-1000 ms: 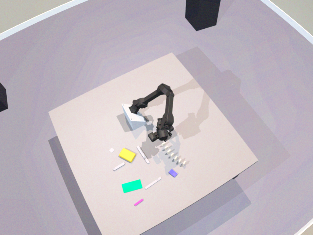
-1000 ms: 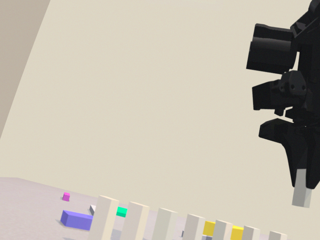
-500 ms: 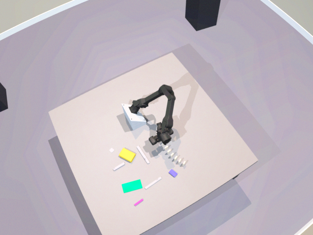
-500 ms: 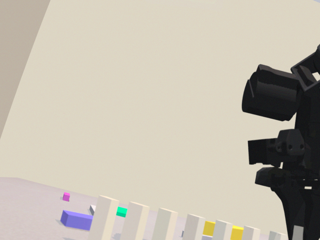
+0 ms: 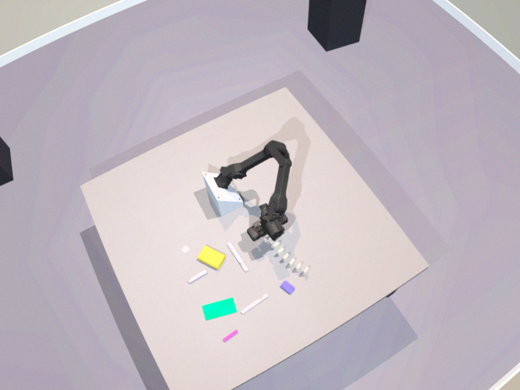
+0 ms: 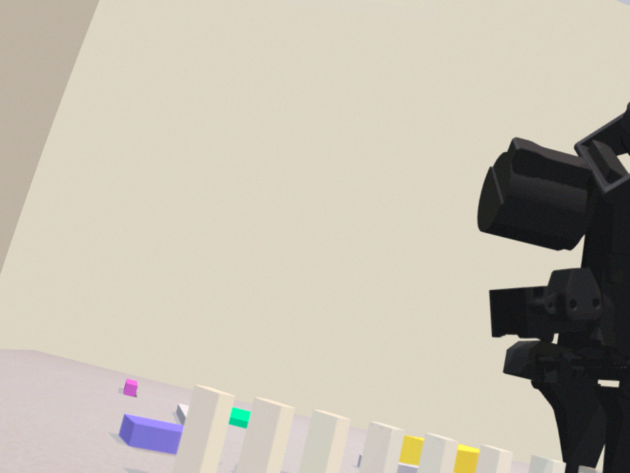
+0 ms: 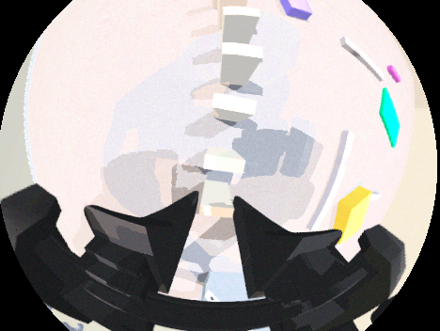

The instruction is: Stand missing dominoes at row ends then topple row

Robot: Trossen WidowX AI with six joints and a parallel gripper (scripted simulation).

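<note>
Several cream dominoes stand upright in a curved row; one domino [image 5: 285, 256] [image 6: 323, 443] [image 7: 242, 63] is near its middle. The row's arm-side end domino [image 6: 545, 465] [image 7: 224, 161] is mostly hidden under the arm in the top view. Beyond it another domino [image 6: 588, 469] [image 7: 217, 194] stands upright between my fingertips, in line with the row. My gripper [image 7: 215, 197] is part open, with narrow gaps beside this domino, low over the row's end. In the exterior view the fingertips and the domino's foot are below the frame edge, so its contact with the table is hidden.
A purple block [image 5: 287, 287] [image 6: 152, 434] [image 7: 297, 8] lies near the row's far end. A yellow block [image 5: 211, 257] [image 7: 352, 213], a green plate [image 5: 219, 308] [image 7: 389, 118], a magenta bar [image 5: 230, 335] and white bars [image 5: 237, 256] [image 5: 254, 303] [image 5: 197, 276] lie off to one side.
</note>
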